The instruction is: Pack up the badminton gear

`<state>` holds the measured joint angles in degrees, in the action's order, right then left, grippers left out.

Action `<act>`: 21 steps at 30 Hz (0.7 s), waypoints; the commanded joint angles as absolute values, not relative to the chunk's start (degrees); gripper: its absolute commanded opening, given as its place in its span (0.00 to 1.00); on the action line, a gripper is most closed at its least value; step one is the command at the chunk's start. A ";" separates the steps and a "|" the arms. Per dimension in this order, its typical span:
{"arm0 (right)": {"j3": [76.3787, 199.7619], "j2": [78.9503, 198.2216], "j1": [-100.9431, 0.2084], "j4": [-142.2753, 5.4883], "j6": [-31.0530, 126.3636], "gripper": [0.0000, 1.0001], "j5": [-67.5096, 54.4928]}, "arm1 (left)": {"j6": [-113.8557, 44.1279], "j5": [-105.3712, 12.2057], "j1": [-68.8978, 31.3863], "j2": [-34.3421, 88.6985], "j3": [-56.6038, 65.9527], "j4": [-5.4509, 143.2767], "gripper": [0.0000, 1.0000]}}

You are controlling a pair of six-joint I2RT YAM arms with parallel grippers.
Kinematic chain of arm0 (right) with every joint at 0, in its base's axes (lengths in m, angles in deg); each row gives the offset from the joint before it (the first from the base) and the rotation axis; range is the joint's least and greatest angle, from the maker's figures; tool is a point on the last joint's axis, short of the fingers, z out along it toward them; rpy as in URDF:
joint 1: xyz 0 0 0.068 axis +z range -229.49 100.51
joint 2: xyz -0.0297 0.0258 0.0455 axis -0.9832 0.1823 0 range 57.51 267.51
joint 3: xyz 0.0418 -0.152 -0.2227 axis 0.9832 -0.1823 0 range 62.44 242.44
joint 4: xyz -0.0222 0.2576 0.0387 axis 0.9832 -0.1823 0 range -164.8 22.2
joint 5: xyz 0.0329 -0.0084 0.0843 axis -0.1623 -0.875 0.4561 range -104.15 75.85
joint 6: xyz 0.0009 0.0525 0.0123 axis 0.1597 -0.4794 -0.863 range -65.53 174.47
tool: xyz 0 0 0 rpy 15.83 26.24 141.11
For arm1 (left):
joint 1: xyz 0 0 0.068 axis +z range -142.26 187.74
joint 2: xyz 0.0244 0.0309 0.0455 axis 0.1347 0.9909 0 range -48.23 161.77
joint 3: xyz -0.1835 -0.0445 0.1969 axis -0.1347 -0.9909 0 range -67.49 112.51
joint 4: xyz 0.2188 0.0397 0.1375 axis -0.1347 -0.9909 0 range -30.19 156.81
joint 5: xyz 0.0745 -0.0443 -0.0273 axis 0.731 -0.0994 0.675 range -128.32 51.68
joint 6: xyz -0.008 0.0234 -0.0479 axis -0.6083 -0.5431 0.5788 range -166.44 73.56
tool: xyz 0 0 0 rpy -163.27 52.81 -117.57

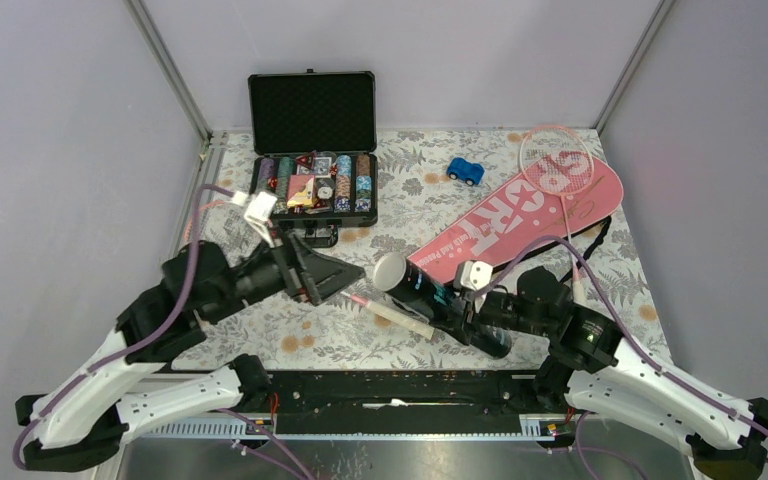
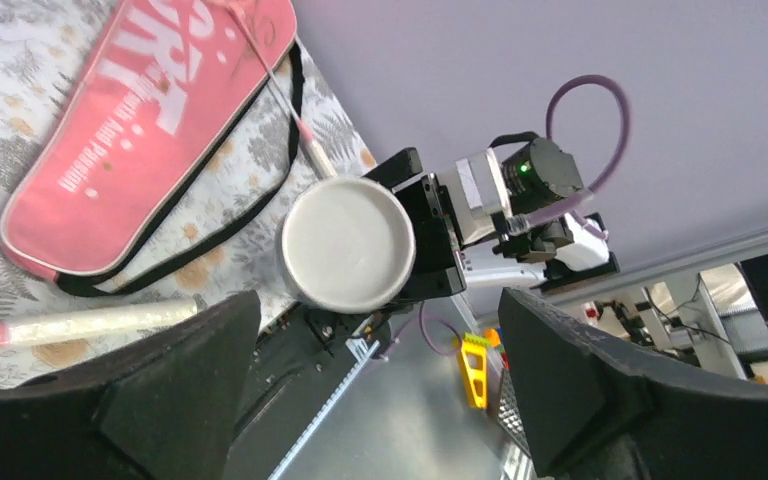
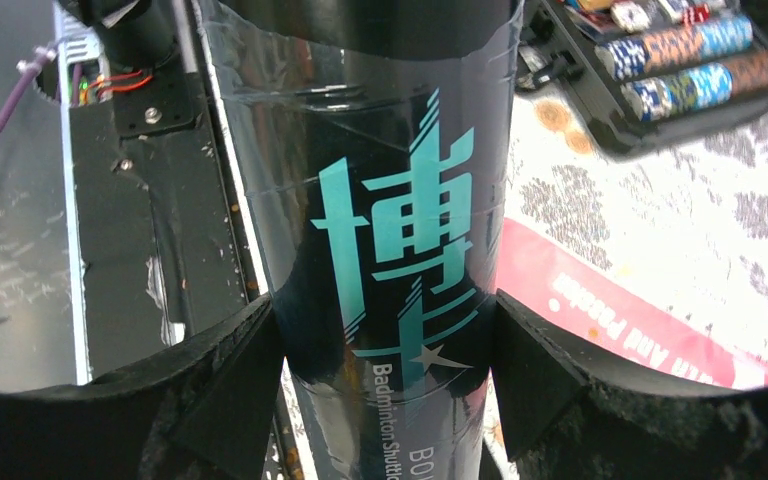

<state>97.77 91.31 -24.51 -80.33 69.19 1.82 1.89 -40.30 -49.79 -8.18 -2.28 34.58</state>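
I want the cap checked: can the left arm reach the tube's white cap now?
Probably yes: the left gripper is open and faces the white cap of the tube, gripped by the right gripper; nothing lies between.

The black tube [image 3: 400, 250] runs off the top and bottom of the right wrist view. Its small white lettering is cut at the lower edge, and its white cap [image 2: 345, 243] shuts the inside from sight. The pink cover [image 2: 140, 110] loses part of its big lettering past the top of the left wrist view. The second racket [image 1: 397, 314] shows only a handle; its head cannot be made out. Chips in the black case [image 1: 312, 185] are too small to read.
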 commanded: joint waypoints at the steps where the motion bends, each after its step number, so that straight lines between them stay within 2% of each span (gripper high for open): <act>1: 103.81 93.34 -24.39 -79.95 59.14 0.45 -7.49 | -1.81 -31.86 -50.00 -11.38 -0.51 32.10 0.99; 5: 112.12 99.85 -24.47 -86.98 54.89 0.46 -15.06 | -5.05 -27.48 -50.00 -11.65 -2.26 28.37 0.99; 12: 129.72 114.90 -28.38 -96.50 50.90 0.50 -13.53 | -14.53 -16.08 -50.00 -10.70 -6.57 24.53 0.99; 17: 132.46 123.15 -38.91 -89.98 43.16 0.49 -2.57 | -24.01 -5.90 -50.00 -10.39 -11.87 29.64 0.99; 21: 135.65 129.68 -43.27 -83.34 39.69 0.48 -2.64 | -31.20 -1.31 -50.00 -6.69 -12.73 28.08 0.99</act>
